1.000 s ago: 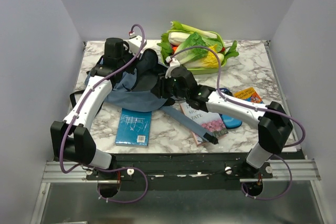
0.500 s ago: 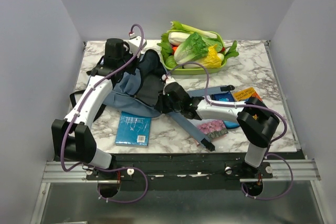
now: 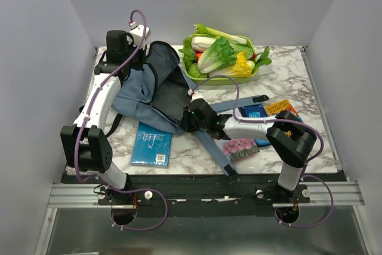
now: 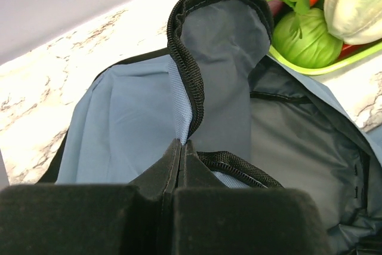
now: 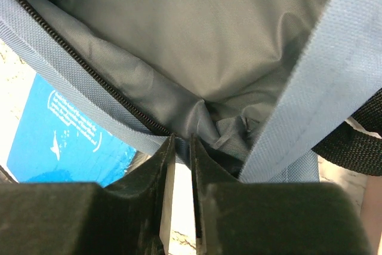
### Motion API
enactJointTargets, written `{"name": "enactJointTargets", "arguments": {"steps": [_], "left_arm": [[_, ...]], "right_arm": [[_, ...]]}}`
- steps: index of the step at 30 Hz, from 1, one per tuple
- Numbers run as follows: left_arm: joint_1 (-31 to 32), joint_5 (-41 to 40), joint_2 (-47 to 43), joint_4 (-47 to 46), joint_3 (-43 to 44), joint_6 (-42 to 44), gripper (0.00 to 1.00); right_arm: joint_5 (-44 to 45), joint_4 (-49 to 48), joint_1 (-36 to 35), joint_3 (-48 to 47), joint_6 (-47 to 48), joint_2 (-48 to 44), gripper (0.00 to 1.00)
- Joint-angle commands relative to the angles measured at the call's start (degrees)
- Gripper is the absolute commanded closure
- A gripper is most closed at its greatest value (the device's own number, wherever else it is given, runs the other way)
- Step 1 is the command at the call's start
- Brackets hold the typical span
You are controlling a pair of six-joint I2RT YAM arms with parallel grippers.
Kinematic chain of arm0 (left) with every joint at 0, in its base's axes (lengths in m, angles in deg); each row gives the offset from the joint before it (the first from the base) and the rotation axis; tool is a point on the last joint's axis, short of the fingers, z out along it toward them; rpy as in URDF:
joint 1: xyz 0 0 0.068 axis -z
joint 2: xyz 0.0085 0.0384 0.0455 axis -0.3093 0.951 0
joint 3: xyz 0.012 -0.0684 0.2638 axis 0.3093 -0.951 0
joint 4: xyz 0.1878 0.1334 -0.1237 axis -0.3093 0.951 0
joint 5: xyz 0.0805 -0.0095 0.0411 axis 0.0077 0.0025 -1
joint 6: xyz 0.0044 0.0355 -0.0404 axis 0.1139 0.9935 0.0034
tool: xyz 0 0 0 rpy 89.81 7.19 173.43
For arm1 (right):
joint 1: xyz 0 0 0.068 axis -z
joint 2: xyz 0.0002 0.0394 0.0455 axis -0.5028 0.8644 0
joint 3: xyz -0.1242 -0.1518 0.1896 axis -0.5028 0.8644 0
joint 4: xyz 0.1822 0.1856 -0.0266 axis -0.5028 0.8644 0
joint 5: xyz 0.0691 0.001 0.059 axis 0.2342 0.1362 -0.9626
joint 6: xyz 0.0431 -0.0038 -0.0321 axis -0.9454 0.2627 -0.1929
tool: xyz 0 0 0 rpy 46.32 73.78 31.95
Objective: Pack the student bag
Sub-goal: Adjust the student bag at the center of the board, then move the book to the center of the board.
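One student bag [image 3: 140, 94] lies open on the table's [image 3: 286, 76] left half. The left end effector [image 4: 181, 146] pinches its zipper edge and the right end effector [image 5: 181, 140] pinches its lower lip. One blue book [image 3: 151, 144] lies just beside it.

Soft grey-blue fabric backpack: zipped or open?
Open: the grey-blue backpack shows grey lining between zipper edges pinched by left gripper and right gripper.

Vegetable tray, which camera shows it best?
Top external: the whole green vegetable tray shows, at the table's far edge. Left wrist catches only one corner, beyond the student bag. Right wrist shows none of it.
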State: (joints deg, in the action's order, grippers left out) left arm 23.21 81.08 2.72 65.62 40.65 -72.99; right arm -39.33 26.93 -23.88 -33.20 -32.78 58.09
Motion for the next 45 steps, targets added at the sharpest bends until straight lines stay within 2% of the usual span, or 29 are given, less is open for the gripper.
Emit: {"name": "enactJointTargets", "arguments": {"steps": [1,3,6,8,11,14,15,18,22,25,27,28,30,31,33,38,41,45], "left_arm": [[-1.76,-1.58,-1.13,-7.69,-0.75,0.65,1.00],[-1.76,-0.79,-2.18,-7.78,-3.04,0.75,1.00],[-1.76,-1.13,-3.15,-8.22,-7.26,1.45,1.00],[-1.85,-2.01,-3.07,-8.57,-9.72,2.41,1.00],[-2.38,-2.98,-2.98,-9.36,-11.75,2.77,0.94],[-2.64,-2.37,-2.54,-7.96,-11.76,3.03,0.82],[-2.64,-2.02,-2.80,-7.44,-11.67,2.86,0.71],[-2.73,-1.05,-5.08,-4.80,-10.97,2.51,0.55],[-3.43,1.41,-10.70,1.42,-10.00,3.03,0.41],[-4.75,7.46,-15.27,8.96,-8.51,5.22,0.40],[-7.38,15.60,-17.73,14.34,-7.98,10.83,0.42],[-8.35,17.83,-18.27,21.07,-8.06,13.99,0.43],[-8.88,19.86,-19.41,26.91,-9.90,23.80,0.48],[-9.06,19.78,-19.59,31.55,-12.69,26.91,0.49],[-10.55,19.34,-19.51,35.09,-15.78,33.66,0.54],[-15.64,19.78,-15.56,42.57,-22.30,40.99,0.65],[-18.46,20.39,-10.20,46.61,-21.60,44.24,0.65],[-19.87,21.01,-3.35,51.45,-20.98,49.08,0.60]], "right_arm": [[2.52,5.00,-0.43,0.16,0.95,1.21,0.67],[2.43,5.43,-0.43,-1.86,2.35,-0.72,0.52],[1.47,6.84,-0.43,-5.19,4.28,-3.79,0.40],[0.42,7.46,-0.43,-6.34,4.82,-5.38,0.36],[-2.03,8.33,-0.43,-7.40,5.61,-8.99,0.27],[-7.46,8.42,-0.52,-6.00,6.31,-13.03,0.24],[-8.98,8.42,-0.43,-5.30,6.84,-13.91,0.23],[-15.83,8.34,-0.52,-2.05,6.93,-16.64,0.23],[-24.18,8.25,-0.43,1.73,7.02,-16.73,0.23],[-28.93,7.11,-0.52,4.72,6.76,-15.24,0.23],[-32.01,6.14,-0.60,5.78,6.32,-13.93,0.23],[-32.28,6.05,-0.69,5.96,6.14,-12.35,0.23],[-33.16,4.65,-0.69,6.40,5.44,-10.68,0.23],[-33.16,4.30,-0.61,6.31,5.09,-9.10,0.23],[-32.55,4.03,-0.60,5.52,4.21,-7.16,0.23],[-27.12,3.42,-0.69,2.54,1.49,-2.59,0.22],[-23.95,3.24,-0.69,0.69,0.34,-1.18,0.22],[-21.04,2.45,-0.78,-0.10,-0.63,-0.12,0.22]]}}
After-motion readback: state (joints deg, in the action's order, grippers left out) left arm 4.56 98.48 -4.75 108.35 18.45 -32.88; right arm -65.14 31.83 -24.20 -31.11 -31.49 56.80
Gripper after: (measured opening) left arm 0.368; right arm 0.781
